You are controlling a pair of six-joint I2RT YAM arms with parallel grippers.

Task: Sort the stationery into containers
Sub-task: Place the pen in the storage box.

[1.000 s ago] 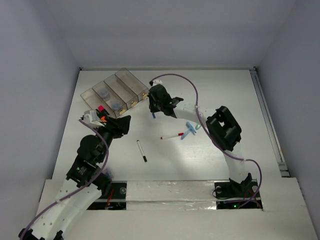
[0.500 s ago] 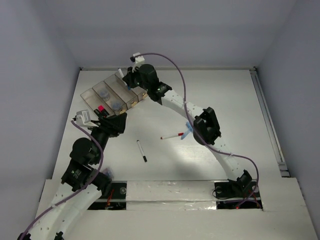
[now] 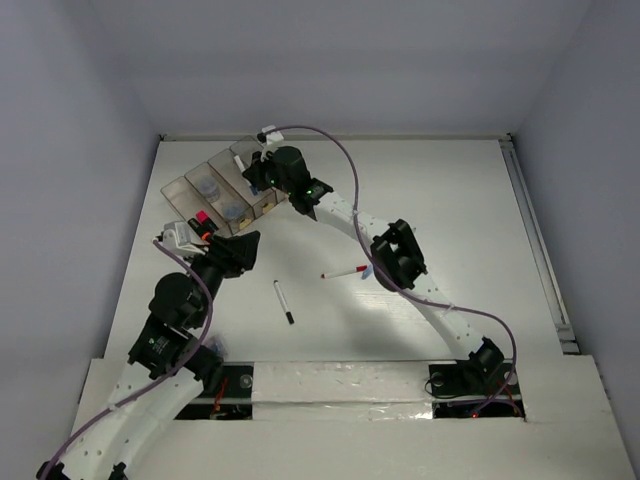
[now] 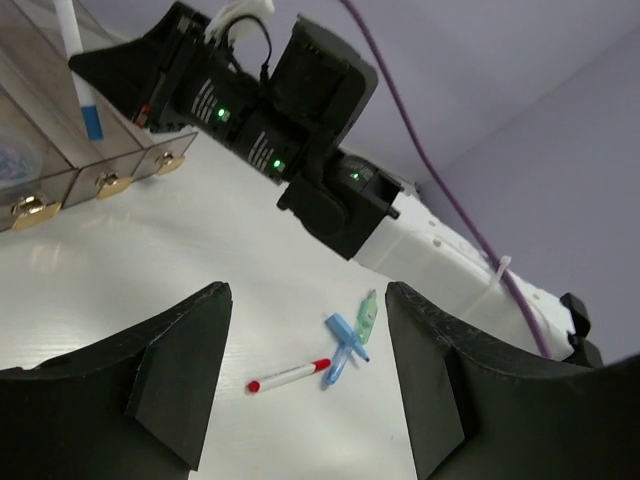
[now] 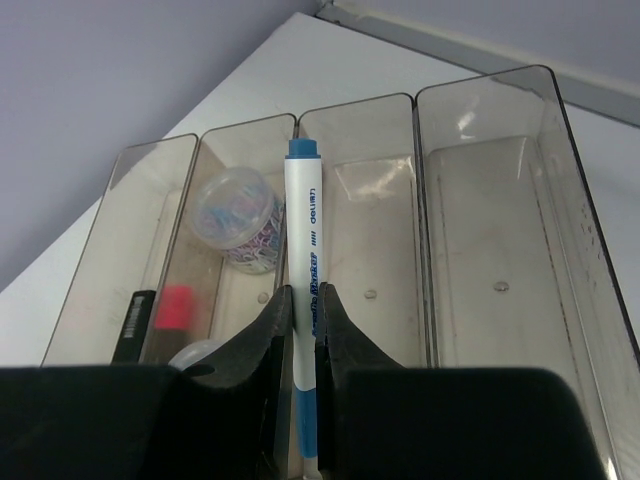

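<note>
The right gripper (image 5: 303,330) is pinched tight on a slim, glossy white pen (image 5: 303,230) with a blue cap, held over the smoky clear rectangular bins (image 5: 421,200) at the table's (image 3: 450,200) ten o'clock. The left gripper (image 4: 307,300), matte black and wedge-shaped, stands half parted, holding nothing.

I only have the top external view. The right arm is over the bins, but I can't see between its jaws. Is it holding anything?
Observer: Yes. On the right wrist view the right jaws are shut on a blue-capped pen.
Operator: Which compartment is under it?
Observer: It lines up with the divider between the two middle compartments of the bins; I cannot tell which of the two it is over.
Operator: And the left jaws?
Observer: The left wrist view shows them open, with nothing between them.
</note>
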